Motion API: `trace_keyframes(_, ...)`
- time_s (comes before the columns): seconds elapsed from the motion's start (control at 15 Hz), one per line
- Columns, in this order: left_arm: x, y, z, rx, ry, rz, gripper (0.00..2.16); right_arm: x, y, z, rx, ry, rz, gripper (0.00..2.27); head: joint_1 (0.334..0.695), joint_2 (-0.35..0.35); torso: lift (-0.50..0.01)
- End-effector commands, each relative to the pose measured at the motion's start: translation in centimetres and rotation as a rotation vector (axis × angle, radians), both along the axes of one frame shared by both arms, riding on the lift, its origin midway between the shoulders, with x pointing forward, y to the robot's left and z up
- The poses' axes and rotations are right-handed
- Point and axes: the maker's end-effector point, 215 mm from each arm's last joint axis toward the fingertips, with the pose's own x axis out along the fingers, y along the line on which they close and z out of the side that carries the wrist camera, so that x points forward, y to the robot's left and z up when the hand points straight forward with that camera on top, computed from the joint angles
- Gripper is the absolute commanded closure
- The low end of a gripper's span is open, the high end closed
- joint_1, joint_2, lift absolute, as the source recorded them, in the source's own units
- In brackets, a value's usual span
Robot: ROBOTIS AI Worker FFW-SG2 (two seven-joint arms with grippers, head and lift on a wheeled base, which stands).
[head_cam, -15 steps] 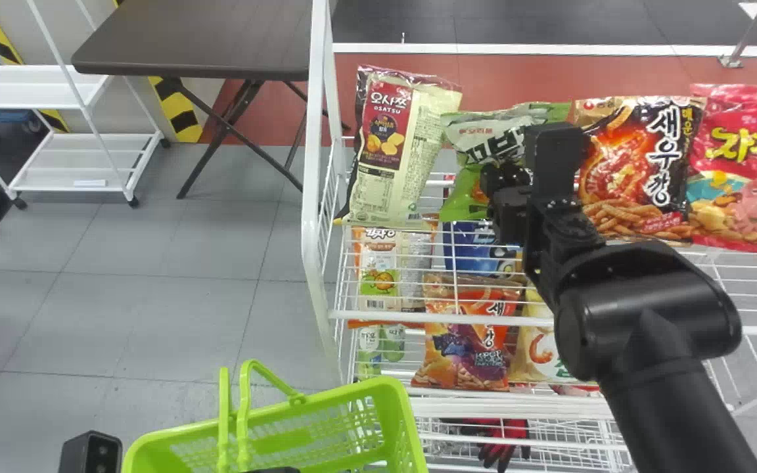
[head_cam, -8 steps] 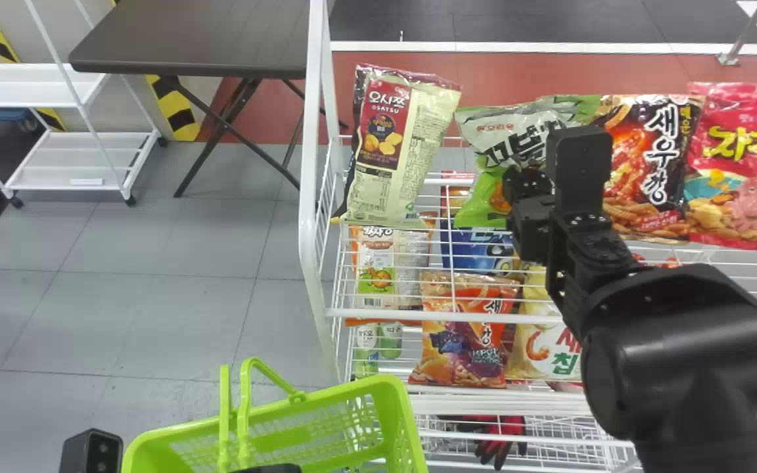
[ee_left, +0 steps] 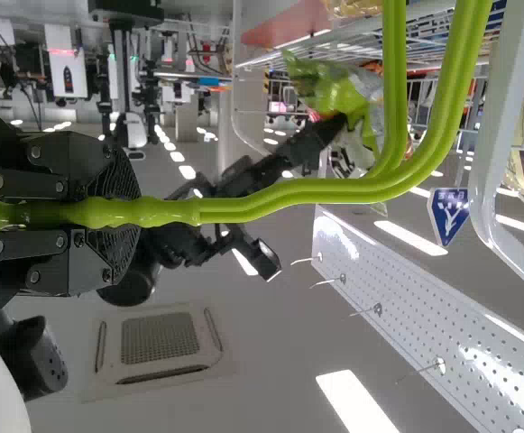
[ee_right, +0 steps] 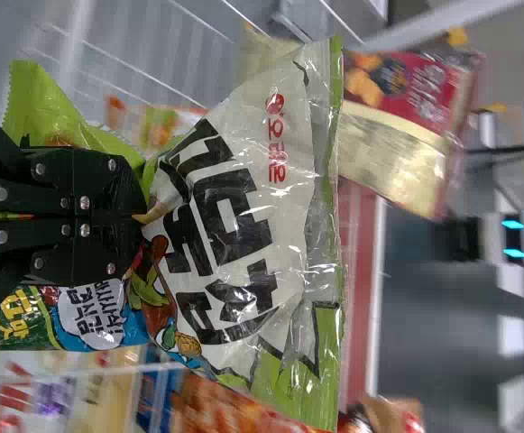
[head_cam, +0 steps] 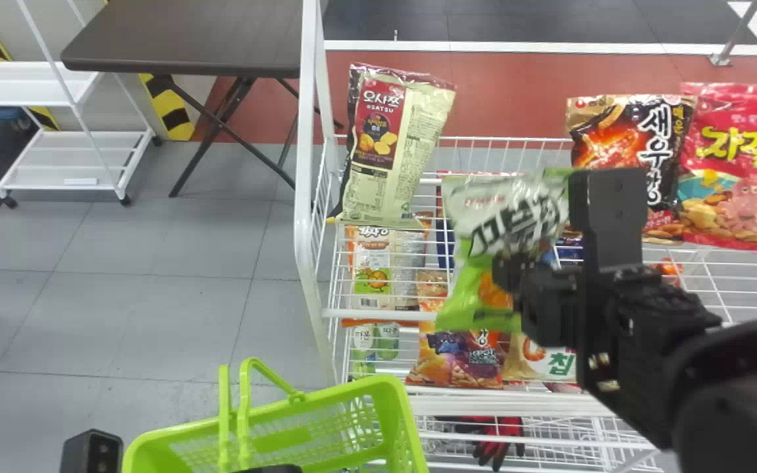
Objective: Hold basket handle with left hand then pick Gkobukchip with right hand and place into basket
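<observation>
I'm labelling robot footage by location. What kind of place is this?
Probably a mock shop or robot test space: snack bags on a wire rack, a shopping basket and a pegboard with hooks.

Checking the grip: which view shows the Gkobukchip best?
The right wrist view: the Gkobukchip is close, in the right gripper. The head view shows it partly behind that gripper; the left wrist view, smaller, partly behind the basket handle.

A brown folding table (head_cam: 188, 39) stands on grey floor tiles (head_cam: 155, 295).
</observation>
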Motion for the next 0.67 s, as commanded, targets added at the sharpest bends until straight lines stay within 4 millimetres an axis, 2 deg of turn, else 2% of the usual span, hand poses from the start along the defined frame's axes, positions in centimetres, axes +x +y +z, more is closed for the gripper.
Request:
trace_keyframes(0.0,0.0,-0.1,0.0,-0.001,0.0,-0.002,2.15,-4.8,2.6,-1.3,0.07,0.13,0.088,2.25,0.695,0.089,0.0)
trace_keyframes(0.07,0.0,-0.1,0.0,-0.001,-0.002,-0.002,2.15,-6.4,3.7,-1.7,0.094,0.175,0.127,2.25,0.695,0.109,0.0)
trace_keyframes(0.13,0.1,-0.1,0.0,-0.001,-0.001,-0.003,2.15,-7.3,5.5,-1.2,0.144,0.189,0.176,2.25,0.695,0.129,0.0)
trace_keyframes(0.27,0.1,-0.2,0.0,-0.005,0.0,-0.002,2.15,-8.7,8.7,0.1,0.225,0.196,0.259,2.25,0.695,0.187,0.0)
trace_keyframes(0.33,0.0,-0.2,0.0,-0.002,0.001,-0.004,2.15,-9.1,9.9,0.6,0.254,0.197,0.29,2.25,0.695,0.246,0.0)
trace_keyframes(0.47,0.0,-0.2,0.0,-0.003,0.0,-0.003,2.15,-10.0,12.4,1.5,0.303,0.207,0.352,2.25,0.695,0.304,0.0)
trace_keyframes(0.6,0.0,-0.2,0.1,-0.007,0.001,-0.006,2.15,-12.0,14.9,0.5,0.356,0.273,0.416,2.25,0.695,0.35,0.0)
